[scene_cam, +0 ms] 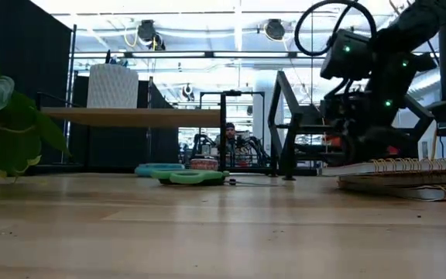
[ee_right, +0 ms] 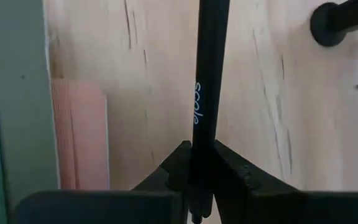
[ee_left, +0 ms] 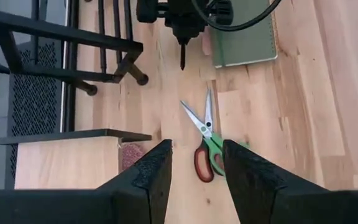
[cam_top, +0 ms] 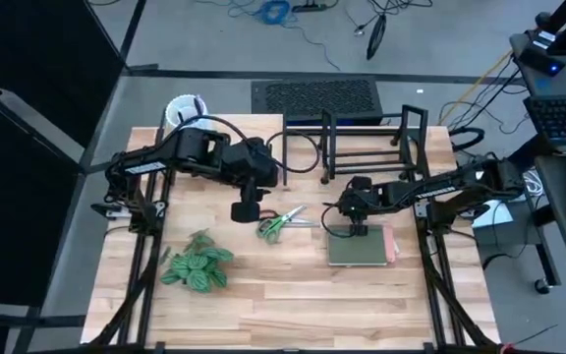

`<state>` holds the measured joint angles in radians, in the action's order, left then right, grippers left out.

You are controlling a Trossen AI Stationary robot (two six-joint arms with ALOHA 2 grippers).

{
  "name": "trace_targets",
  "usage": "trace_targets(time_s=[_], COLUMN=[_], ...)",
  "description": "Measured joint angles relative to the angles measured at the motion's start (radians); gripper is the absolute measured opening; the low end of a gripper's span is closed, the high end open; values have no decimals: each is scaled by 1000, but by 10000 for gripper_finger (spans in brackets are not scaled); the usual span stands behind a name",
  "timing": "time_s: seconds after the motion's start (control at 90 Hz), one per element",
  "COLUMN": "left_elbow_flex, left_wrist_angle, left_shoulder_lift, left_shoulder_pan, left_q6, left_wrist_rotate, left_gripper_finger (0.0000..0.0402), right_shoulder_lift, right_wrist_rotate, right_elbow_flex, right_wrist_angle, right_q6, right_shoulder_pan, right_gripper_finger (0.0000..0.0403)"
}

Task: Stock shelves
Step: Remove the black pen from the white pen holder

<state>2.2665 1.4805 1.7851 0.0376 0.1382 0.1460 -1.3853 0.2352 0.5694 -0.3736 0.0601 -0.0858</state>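
The pale-wood riser shelf (cam_top: 219,147) and the black wire rack (cam_top: 367,143) stand side by side at the table's far edge. Green-handled scissors (cam_top: 281,221) lie flat at mid-table. My left gripper (cam_top: 244,211) hovers open just left of them, and in its wrist view the scissors (ee_left: 207,146) lie ahead of the fingers. My right gripper (cam_top: 357,224) is shut on a thin black pen (ee_right: 207,93) at the far left corner of a green notebook (cam_top: 360,246). The notebook lies on a pink one. My right gripper pinches the black pen's shaft (ee_right: 201,155) between its two fingers. The pen runs along the fingers and sticks out well beyond their tips. From the left wrist view the pen (ee_left: 183,56) points away from the gripper toward the tabletop beside the notebook.
A white cylinder (cam_top: 185,108) stands on the riser shelf's far left corner. A leafy green plant (cam_top: 197,265) lies near the table's left front. Bare wood shows along the near edge. The rack's foot (ee_right: 331,22) is close to the pen.
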Motion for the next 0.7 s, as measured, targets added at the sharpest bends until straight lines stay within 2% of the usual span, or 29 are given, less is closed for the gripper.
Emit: trace_targets(time_s=[0.2, 0.444, 0.533, 0.7], left_elbow_flex=[0, 0, 0, 0], left_wrist_angle=[6, 8, 38, 52], left_shoulder_lift=[0, 0, 0, 0], left_shoulder_pan=[2, 2, 2, 2], left_q6=[-6, -55, -69, -72], left_wrist_rotate=[0, 0, 11, 57], left_gripper_finger=[129, 129, 129, 129], right_shoulder_lift=[0, 40, 76, 161], right_wrist_rotate=[-10, -83, -100, -111], right_elbow_flex=[0, 1, 28, 118], right_wrist_angle=[22, 21, -28, -150], right_q6=[-87, -127, -130, -142], right_shoulder_pan=[0, 2, 2, 3], right_gripper_finger=[56, 149, 184, 218])
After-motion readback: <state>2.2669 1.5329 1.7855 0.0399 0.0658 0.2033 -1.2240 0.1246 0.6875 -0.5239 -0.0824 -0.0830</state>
